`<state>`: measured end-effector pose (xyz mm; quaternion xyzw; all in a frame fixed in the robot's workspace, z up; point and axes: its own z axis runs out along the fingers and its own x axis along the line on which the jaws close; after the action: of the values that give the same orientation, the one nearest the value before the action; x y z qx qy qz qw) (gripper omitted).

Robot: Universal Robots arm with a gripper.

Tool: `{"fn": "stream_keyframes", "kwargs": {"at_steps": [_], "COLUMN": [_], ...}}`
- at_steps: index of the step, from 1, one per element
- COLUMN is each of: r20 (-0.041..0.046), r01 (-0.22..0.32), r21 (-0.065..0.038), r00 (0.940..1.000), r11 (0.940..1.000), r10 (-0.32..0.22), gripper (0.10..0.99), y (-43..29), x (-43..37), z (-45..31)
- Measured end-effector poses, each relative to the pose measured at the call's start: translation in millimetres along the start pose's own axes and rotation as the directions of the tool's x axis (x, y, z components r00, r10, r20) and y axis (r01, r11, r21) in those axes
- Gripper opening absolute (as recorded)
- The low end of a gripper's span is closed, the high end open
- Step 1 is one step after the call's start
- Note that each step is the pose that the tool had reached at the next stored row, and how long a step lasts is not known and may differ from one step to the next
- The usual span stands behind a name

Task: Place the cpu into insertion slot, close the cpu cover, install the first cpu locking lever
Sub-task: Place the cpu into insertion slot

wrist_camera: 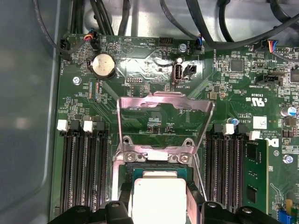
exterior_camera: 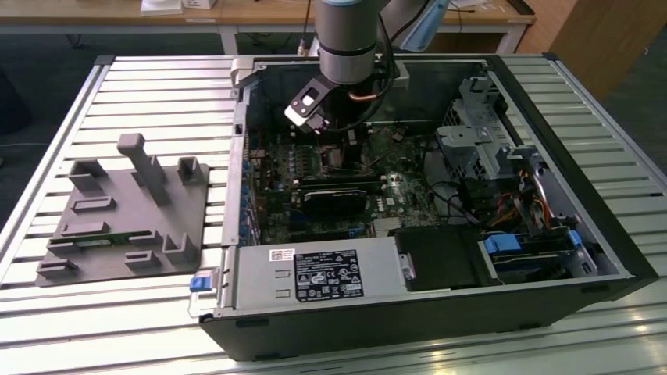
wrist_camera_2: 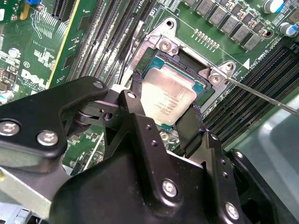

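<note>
Second wrist view, right at the claw: the gripper [wrist_camera_2: 166, 98] is pressing its two black fingers [wrist_camera_2: 136, 91] against opposite edges of the cpu [wrist_camera_2: 163, 93], narrowed to just the chip's width. The chip's silver-tan face is carrying a few lines of fine grey print. It is lying level over the insertion slot [wrist_camera_2: 186, 63], whose dark frame is peeking out along the far edges. Whether the chip is fully seated or hanging just above, I cannot tell. A thin locking lever [wrist_camera_2: 261, 95] is angling away from the slot's corner bracket. White lettering is running across the green board [wrist_camera_2: 37, 51] beside the gripper.

First wrist view: the cpu [wrist_camera: 159, 200] is sitting between the fingertips, and just beyond it the cpu cover [wrist_camera: 166, 99] is standing open, tilted back on its hinge, with the board showing through its square opening. Black memory slots [wrist_camera: 84, 172] are flanking the socket on both sides. Farther back a coin battery [wrist_camera: 103, 65] is gleaming, with small white part labels dotted around it.

Exterior view: the arm [exterior_camera: 349, 39] is reaching down into the open computer case [exterior_camera: 615, 234]. At the case's near edge the power supply [exterior_camera: 312, 277] is wearing a black-and-white sticker. On the exterior view's left a grey fixture [exterior_camera: 125, 211] is lying on the slatted table [exterior_camera: 105, 328].
</note>
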<state>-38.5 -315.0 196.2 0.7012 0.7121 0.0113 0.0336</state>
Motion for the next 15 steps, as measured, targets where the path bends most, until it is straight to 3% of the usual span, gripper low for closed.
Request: {"fn": "stream_keyframes", "kwargs": {"at_steps": [15], "r20": [0.0002], "r01": [-0.004], "r21": [0.001], "r00": [1.0000], "r11": [1.0000], "r10": [0.004], "gripper": [0.541], "y": [-0.1], "x": [0.1], "z": [2.3]}}
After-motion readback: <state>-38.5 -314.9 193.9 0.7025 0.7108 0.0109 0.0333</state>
